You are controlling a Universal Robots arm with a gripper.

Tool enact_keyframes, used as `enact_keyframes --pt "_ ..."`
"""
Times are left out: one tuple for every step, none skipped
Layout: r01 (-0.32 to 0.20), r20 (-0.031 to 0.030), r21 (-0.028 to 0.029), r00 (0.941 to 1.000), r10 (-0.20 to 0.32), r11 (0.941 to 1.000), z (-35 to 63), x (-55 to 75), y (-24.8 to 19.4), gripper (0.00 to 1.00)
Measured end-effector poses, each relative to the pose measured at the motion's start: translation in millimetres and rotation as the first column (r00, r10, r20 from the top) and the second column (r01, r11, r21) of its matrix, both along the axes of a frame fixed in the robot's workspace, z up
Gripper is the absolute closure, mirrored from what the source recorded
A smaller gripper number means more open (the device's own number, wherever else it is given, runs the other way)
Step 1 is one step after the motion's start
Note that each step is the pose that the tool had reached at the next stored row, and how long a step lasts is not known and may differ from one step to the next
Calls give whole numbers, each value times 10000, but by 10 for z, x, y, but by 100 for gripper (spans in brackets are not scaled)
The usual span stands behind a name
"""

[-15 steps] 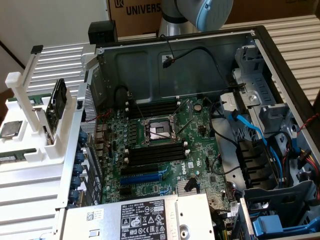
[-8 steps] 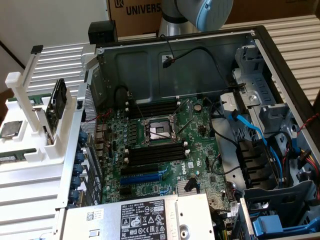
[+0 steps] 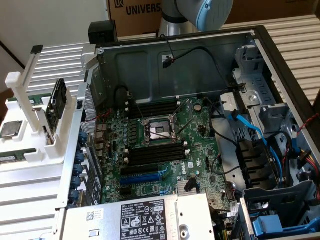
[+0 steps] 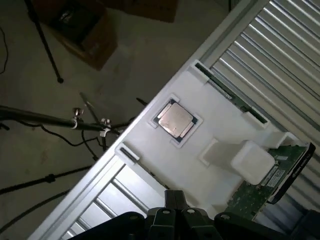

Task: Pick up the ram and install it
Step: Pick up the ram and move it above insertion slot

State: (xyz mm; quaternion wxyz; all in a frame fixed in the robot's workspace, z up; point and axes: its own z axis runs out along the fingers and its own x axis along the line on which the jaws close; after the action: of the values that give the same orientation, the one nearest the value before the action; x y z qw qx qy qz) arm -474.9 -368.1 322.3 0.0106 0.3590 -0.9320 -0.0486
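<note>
The ram point(image 4: 234, 97) is a long dark-green stick lying in end clips along one edge of a white holder point(image 4: 215, 127). My gripper point(image 4: 173, 199) hovers above the holder's other edge, well apart from the ram, with its dark fingers shut together on nothing. In the exterior view the white holder point(image 3: 35, 145) sits at the left, outside the open computer case. The motherboard point(image 3: 165, 150) lies inside the case with black memory slots point(image 3: 155, 153) on both sides of the processor socket point(image 3: 157, 131).
A processor chip point(image 4: 175, 119) rests in a pocket of the holder. A green card with a black bracket point(image 4: 267, 182) stands by a tall white post point(image 4: 252, 161). Cables point(image 3: 250, 130), drive bays and the power supply point(image 3: 145, 217) crowd the case. The arm's joint point(image 3: 212, 12) sits behind it.
</note>
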Motion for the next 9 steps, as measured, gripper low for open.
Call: enact_keyframes --pt "-174 0 0 9998 174 9998 -1 0 0 90" --pt "-369 1 0 9993 369 9993 -3 0 0 90" --pt "-545 2 0 9985 545 9985 -4 0 0 90" --pt "-728 4 0 9973 728 9973 -6 0 0 90" --pt "-903 5 0 9959 903 9959 -7 0 0 90" --pt "-1086 8 -1 9941 1086 9941 -8 0 0 90" --pt "-1276 13 -1 9918 1276 9918 -10 0 0 90" --pt "-1466 19 -2 9892 1466 9892 -12 0 0 90" --pt "-1631 28 -3 9866 1631 9866 -14 0 1 90"
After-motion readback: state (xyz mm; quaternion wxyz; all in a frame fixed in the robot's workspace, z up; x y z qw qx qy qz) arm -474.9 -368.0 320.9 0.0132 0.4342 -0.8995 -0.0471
